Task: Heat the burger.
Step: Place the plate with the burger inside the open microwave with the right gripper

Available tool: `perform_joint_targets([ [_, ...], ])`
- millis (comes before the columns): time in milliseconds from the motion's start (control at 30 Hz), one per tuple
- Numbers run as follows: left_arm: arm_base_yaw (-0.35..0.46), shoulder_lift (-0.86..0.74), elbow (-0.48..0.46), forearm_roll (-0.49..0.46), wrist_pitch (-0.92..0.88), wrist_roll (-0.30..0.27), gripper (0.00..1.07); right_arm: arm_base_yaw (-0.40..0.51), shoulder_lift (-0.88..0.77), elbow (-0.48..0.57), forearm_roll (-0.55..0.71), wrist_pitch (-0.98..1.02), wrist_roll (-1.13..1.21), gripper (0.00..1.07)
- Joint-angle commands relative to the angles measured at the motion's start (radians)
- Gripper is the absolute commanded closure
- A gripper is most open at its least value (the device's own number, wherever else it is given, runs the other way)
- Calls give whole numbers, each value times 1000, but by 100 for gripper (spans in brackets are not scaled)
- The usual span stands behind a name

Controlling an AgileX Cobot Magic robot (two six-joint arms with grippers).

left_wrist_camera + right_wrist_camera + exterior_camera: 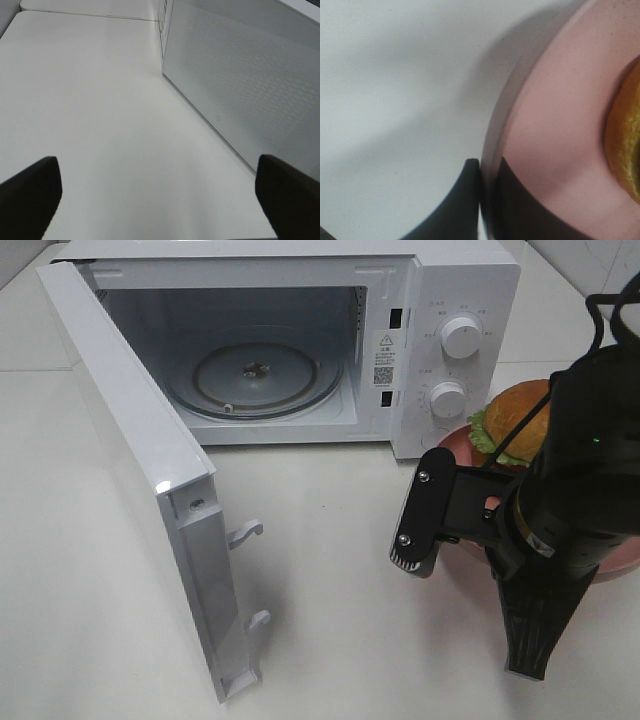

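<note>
One burger (515, 410) tops a pink plate (555, 110), rim seemingly pinched by right end effector (490, 175); left end effector (157, 195) spread.

High view overlooking microwave (290, 350), left wrist beside door (240, 90), right wrist at plate (555, 125)

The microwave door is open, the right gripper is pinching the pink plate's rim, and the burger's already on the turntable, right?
Not quite: the burger sits on the pink plate beside the microwave; the exterior high view shows the turntable bare. The rest holds.
</note>
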Motion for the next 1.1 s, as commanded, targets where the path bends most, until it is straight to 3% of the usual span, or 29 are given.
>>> perform_joint_targets([
  [33,-1,-18,2,-3,-15,0,9,4,-14,3,-51,-8,-31,107],
  [367,-1,-18,2,-3,-15,0,9,90,-14,3,-95,-77,-62,107],
  [633,-1,-18,2,-3,-15,0,9,95,-14,3,-102,-127,-74,107],
  [1100,-1,-18,2,-3,-15,0,9,95,-14,3,-105,-284,-288,107],
])
